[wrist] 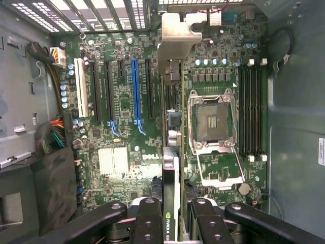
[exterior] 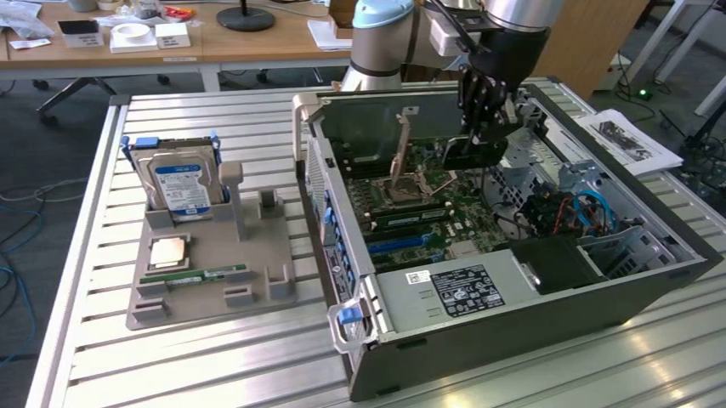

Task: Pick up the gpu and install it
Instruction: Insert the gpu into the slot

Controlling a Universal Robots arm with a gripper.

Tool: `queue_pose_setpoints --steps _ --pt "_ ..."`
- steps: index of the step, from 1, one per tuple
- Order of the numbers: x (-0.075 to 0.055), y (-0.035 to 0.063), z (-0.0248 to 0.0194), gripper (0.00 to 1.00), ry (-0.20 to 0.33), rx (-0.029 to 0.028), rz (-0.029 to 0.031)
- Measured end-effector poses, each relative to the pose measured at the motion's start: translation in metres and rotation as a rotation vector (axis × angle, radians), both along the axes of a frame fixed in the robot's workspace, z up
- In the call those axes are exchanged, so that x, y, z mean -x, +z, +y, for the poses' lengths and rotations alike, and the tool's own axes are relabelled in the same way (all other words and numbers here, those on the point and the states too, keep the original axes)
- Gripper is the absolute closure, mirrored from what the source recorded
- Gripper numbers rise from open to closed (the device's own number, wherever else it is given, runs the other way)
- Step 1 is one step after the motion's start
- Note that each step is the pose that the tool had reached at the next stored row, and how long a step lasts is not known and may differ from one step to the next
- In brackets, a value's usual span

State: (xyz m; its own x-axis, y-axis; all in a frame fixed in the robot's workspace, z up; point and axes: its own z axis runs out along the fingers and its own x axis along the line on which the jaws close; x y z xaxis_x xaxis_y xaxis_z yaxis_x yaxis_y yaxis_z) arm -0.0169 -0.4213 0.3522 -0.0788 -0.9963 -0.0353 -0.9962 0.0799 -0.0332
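My gripper (exterior: 481,119) hangs inside the open computer case (exterior: 635,289), shut on the gpu (exterior: 474,153). In the wrist view the gpu (wrist: 171,168) is edge-on, a slim dark board between the two fingers (wrist: 148,218), with its silver end bracket (wrist: 177,35) at the case's rear wall. The card stands upright over the green motherboard (wrist: 117,162), between the black expansion slots beside the blue slot (wrist: 135,91) and the empty CPU socket (wrist: 213,119). I cannot tell whether its lower edge touches a slot.
Outside the case, on the exterior view's left, a grey holder tray (exterior: 255,280) carries a hard drive (exterior: 182,183), a CPU (exterior: 168,251) and a memory stick (exterior: 210,274). The power supply (exterior: 454,289) and cable bundles (exterior: 567,212) crowd the case. Papers (exterior: 630,140) lie to the right.
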Motion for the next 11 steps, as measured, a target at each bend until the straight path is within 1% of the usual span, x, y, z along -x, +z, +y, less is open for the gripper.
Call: queue_pose_setpoints --steps 11 --pt "0.0026 0.0000 -0.0004 0.73 0.000 -0.0001 0.0000"
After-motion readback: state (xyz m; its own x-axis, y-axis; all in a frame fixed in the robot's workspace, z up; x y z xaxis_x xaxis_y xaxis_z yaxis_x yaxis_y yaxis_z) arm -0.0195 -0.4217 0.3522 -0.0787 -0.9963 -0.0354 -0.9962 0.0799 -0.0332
